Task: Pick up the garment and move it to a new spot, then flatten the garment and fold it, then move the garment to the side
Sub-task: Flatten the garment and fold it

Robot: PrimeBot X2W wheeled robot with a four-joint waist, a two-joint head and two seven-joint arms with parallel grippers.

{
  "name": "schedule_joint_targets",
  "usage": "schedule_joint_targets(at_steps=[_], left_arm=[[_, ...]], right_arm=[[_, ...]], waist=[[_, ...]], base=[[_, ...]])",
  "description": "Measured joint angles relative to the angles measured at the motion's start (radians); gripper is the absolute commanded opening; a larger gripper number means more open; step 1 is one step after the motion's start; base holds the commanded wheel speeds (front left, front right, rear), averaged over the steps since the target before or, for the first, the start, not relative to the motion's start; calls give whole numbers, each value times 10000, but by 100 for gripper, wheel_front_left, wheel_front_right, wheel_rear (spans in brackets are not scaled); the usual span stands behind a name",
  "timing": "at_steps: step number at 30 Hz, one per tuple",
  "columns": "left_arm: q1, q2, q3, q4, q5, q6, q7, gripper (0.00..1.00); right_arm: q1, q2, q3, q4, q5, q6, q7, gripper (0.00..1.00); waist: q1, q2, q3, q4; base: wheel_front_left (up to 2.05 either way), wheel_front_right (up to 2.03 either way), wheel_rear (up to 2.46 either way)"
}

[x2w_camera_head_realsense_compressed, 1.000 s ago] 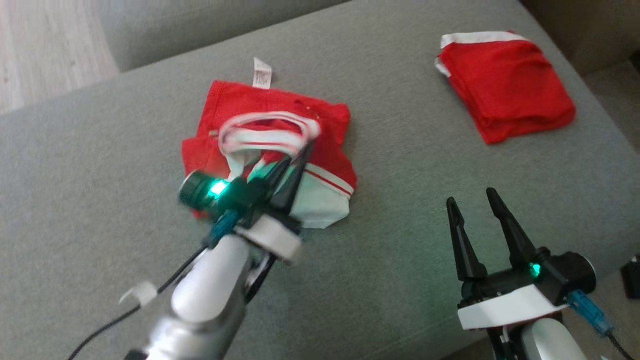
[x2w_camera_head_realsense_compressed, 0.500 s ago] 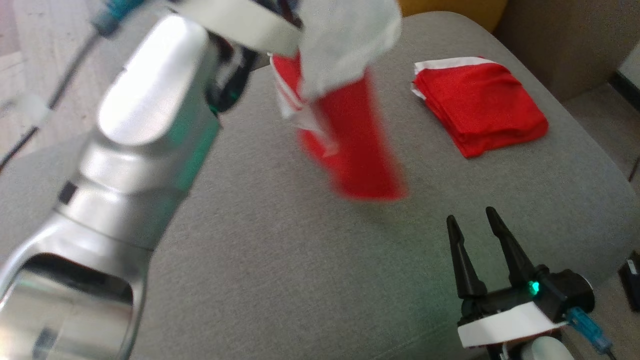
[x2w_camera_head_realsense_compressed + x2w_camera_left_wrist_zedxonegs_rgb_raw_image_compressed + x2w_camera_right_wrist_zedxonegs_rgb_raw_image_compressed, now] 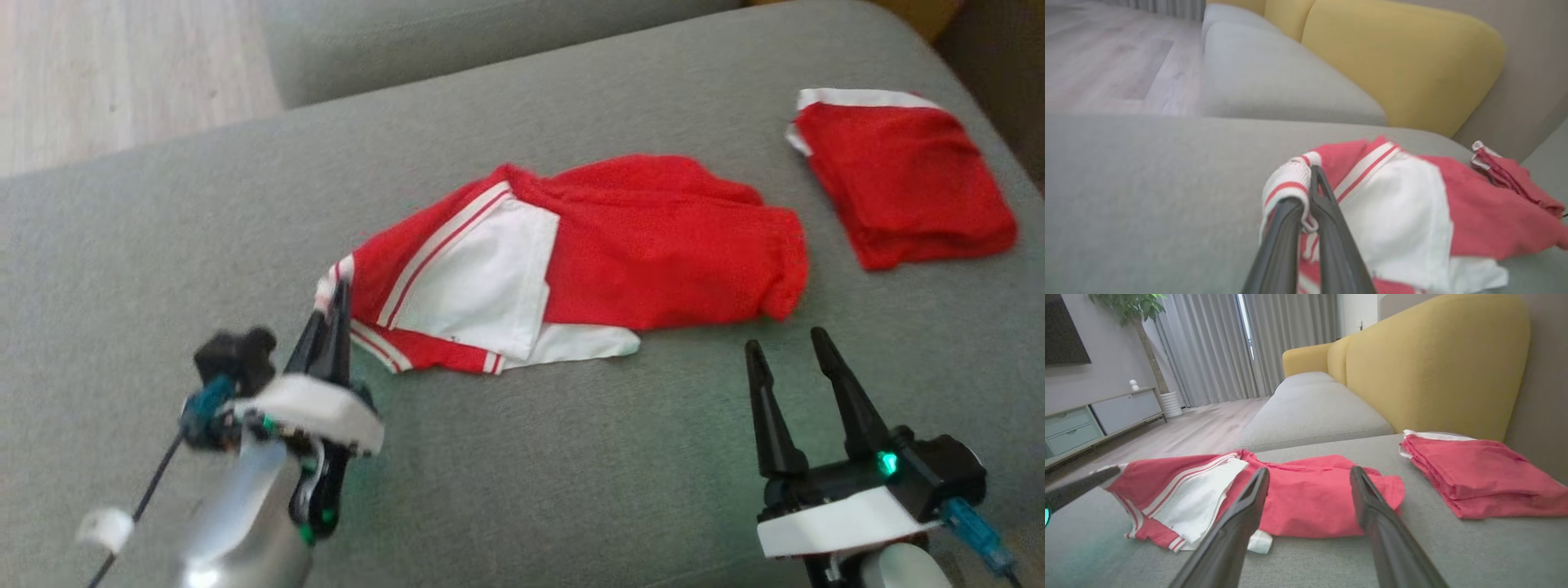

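While right gripper (image 3: 784, 340) gapes — left gripper (image 3: 336, 291) pinches garment (image 3: 653, 237).

**Dark two-fingered left tool (image 3: 336, 292) clamped, right tool (image 3: 784, 341) spread**

The left tool's fingers pinched the striped trim of the red-and-white jersey (image 3: 653, 245), and its silver forearm (image 3: 245, 514) slanted upward. The right tool's fingers stood parted, gripping nothing.

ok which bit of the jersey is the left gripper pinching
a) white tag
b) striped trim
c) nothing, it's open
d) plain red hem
b: the left gripper is shut on the striped trim at the edge of the jersey, which curls over one finger in the left wrist view.
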Motion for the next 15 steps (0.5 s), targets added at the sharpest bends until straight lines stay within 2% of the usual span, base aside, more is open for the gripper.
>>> schedule_joint_targets(at_steps=[5, 6, 7, 8, 11, 15], left_arm=[[373, -71, 675, -128, 67, 98, -84, 0], [375, -123, 834, -201, 153, 98, -84, 8], [376, -184, 945, -265, 268, 102, -84, 49], [397, -240, 1074, -362, 449, 169, -86, 100], [555, -301, 1538, -945, 1457, 614, -86, 100], [883, -382, 1977, -2207, 3266, 1446, -90, 100]], right_arm=[[-313, -10, 82, -19, 2, 0, 0, 100], [-371, -13, 84, -17, 2, 0, 0, 100], [-397, -25, 82, -17, 2, 0, 0, 100], [-395, -40, 84, -15, 2, 0, 0, 100], [-391, -58, 84, 0, 2, 0, 0, 100], [-390, -58, 84, 42, 2, 0, 0, 100]], waist=[[1, 0, 446, 280], [2, 0, 498, 327], [2, 0, 536, 371], [2, 0, 561, 411], [2, 0, 555, 486], [1, 0, 489, 538]], base=[[0, 0, 0], [0, 0, 0], [0, 0, 0], [0, 0, 0], [0, 0, 0], [0, 0, 0]])
